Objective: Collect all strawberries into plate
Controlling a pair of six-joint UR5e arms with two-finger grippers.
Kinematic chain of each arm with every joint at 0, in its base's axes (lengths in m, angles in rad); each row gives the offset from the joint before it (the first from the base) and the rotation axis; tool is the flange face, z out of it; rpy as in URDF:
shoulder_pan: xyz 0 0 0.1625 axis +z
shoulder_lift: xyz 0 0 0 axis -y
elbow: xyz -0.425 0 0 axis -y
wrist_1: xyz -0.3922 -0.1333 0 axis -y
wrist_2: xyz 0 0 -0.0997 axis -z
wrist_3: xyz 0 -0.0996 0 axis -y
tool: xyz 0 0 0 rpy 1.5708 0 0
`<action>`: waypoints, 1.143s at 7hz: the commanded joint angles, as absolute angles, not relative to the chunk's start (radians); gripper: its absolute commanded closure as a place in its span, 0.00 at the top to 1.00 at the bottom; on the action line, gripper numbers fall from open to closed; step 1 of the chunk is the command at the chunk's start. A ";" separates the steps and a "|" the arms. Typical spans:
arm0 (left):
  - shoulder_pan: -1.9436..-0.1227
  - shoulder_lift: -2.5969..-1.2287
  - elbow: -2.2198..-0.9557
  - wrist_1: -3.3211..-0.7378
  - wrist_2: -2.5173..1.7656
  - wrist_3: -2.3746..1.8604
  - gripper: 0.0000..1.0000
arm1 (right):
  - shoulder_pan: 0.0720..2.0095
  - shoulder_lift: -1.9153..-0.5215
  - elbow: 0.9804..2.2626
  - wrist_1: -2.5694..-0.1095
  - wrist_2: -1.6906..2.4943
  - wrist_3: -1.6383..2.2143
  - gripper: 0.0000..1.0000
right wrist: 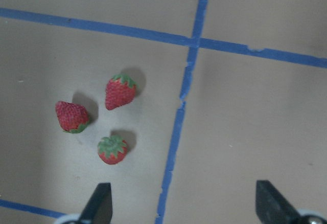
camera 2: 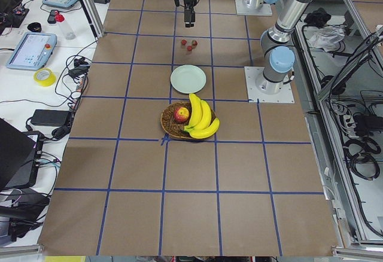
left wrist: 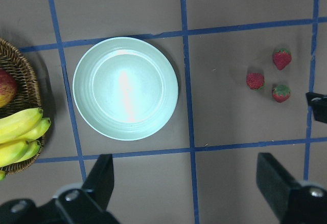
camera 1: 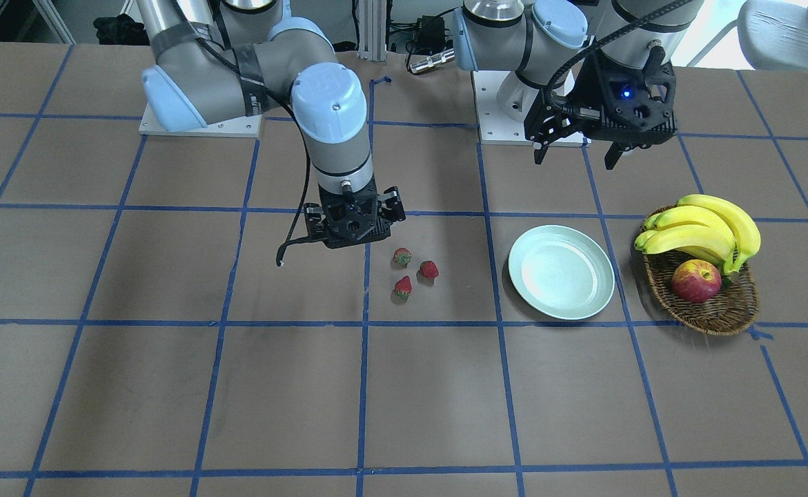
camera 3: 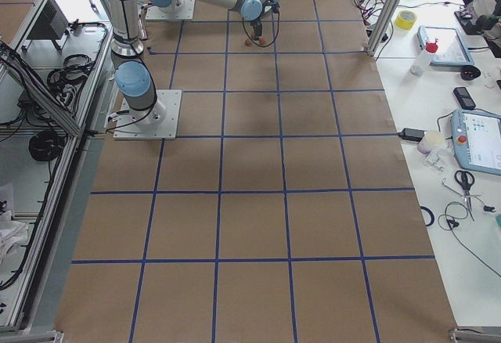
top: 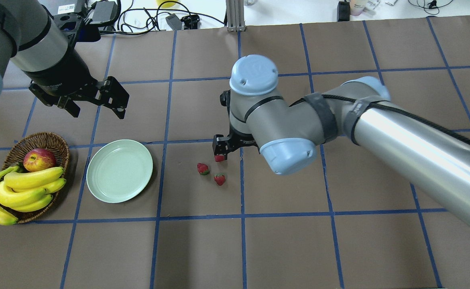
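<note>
Three small red strawberries (camera 1: 402, 257) (camera 1: 429, 269) (camera 1: 403, 286) lie close together on the brown table. They also show in the right wrist view (right wrist: 121, 92) (right wrist: 72, 116) (right wrist: 113, 149). The pale mint-green plate (camera 1: 561, 272) lies empty between them and the basket; it also shows in the overhead view (top: 119, 170). My right gripper (camera 1: 354, 238) hangs open well above the table beside the strawberries, which lie left of centre in the right wrist view, above its left finger (right wrist: 99, 206). My left gripper (camera 1: 576, 148) is open and empty, high above the table behind the plate.
A brown wicker basket (camera 1: 714, 314) with a bunch of bananas (camera 1: 700, 231) and a red-yellow apple (camera 1: 695, 281) stands beside the plate, away from the strawberries. Blue tape lines cross the table. Both arm bases stand at the robot's edge.
</note>
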State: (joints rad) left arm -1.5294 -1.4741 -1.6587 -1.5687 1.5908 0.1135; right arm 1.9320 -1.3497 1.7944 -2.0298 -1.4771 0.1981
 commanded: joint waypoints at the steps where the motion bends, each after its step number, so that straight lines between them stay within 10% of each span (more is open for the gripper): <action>1: -1.529 -1.473 -1.670 -1.568 1.592 0.114 1.00 | 1.835 -1.422 1.624 -1.764 -1.538 0.127 1.00; 8: -1.529 -1.471 -1.678 -1.568 1.592 0.115 1.00 | 1.659 -1.480 1.414 -1.605 -1.574 -0.036 1.00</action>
State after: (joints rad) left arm -1.5294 -1.4709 -1.6777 -1.5677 1.5923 0.1145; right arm 1.7137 -1.4594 1.4150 -1.6096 -1.5745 0.0052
